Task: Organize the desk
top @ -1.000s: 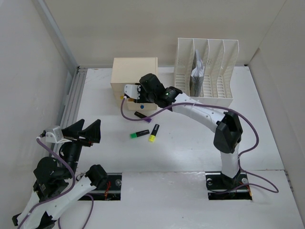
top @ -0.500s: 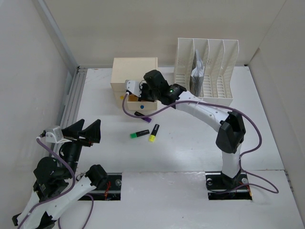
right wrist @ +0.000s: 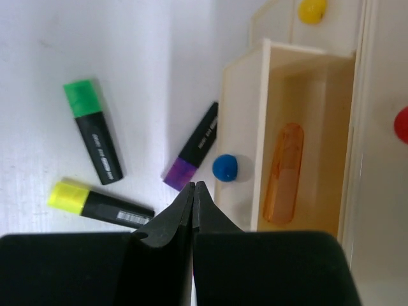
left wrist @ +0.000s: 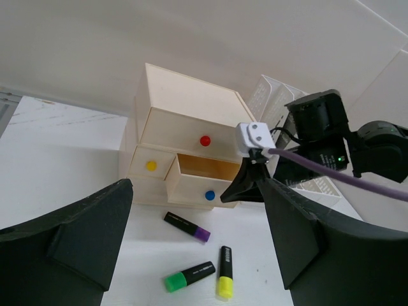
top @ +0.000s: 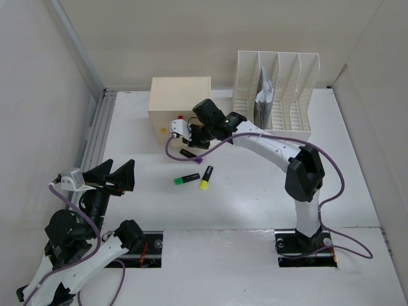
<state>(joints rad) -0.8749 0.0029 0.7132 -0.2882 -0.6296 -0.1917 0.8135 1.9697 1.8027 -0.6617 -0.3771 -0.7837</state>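
Top external view: white desk [top: 255, 204] spreads from the arm bases out to the back wall, grey rail along its left edge; left gripper [top: 115, 173] hangs above the near-left part, jaws spread wide, nothing between them; in the left wrist view its two black fingers [left wrist: 76, 236] frame the scene ahead.

Mid-desk: green highlighter [top: 186, 180] and yellow highlighter [top: 205, 178] lie close together, apart from each other; purple highlighter [top: 190, 155] lies a little farther back, just in front of the drawer box [top: 180, 95].

Right gripper [right wrist: 193, 191] sits at the box's front, jaws pressed together, nothing visible between them; its tips hover just beside the blue knob [right wrist: 224, 167] of a pulled-out drawer [right wrist: 239, 127]; an orange highlighter [right wrist: 284, 173] lies inside that drawer.

Far right: white file rack [top: 277, 95] stands against the back wall, papers [top: 264, 99] in one slot.
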